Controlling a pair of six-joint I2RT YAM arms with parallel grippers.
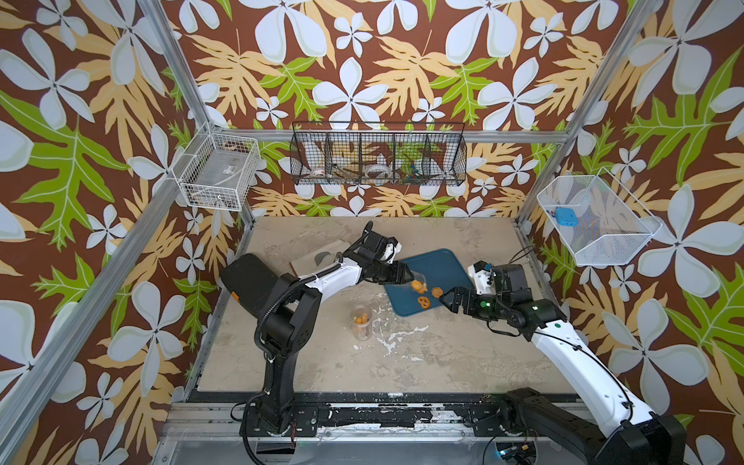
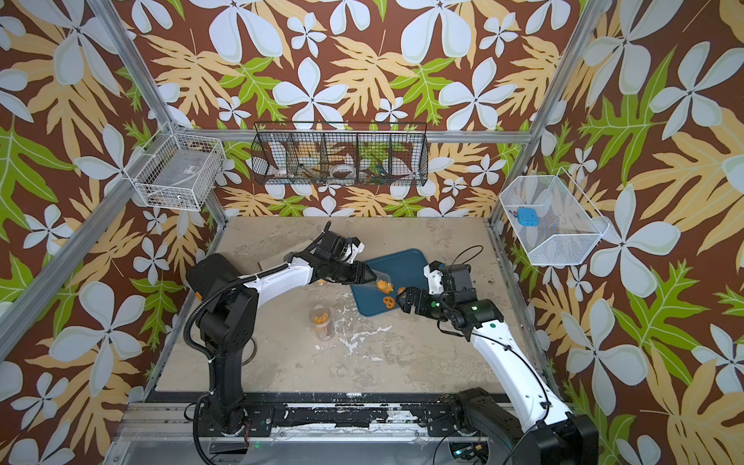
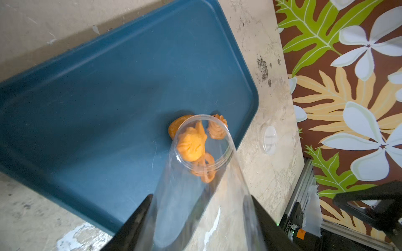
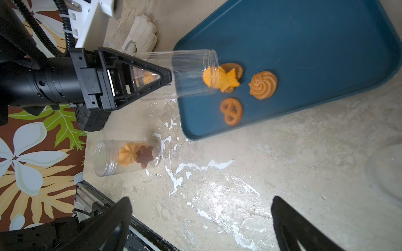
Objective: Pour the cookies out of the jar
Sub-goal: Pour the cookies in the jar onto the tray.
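Note:
My left gripper (image 1: 410, 277) (image 3: 201, 196) is shut on a clear plastic jar (image 3: 202, 173) (image 4: 191, 73), tipped with its mouth low over a blue tray (image 1: 435, 265) (image 4: 304, 43). An orange star cookie (image 4: 221, 80) sits in the mouth, half out. On the tray lie a swirl cookie (image 4: 263, 84), a pretzel cookie (image 4: 231, 110) (image 1: 423, 301) and a brown round one (image 4: 233, 68). One more orange piece shows inside the jar, behind the gripper's finger. My right gripper (image 1: 446, 300) (image 4: 201, 198) hangs open and empty at the tray's near right edge.
A second clear jar (image 1: 360, 320) (image 4: 126, 157) with cookies inside stands on the table in front of the tray. A clear lid (image 3: 269, 140) lies beside the tray. A white glove (image 4: 141, 34) lies behind my left arm. Wire baskets (image 1: 378, 159) hang on the walls.

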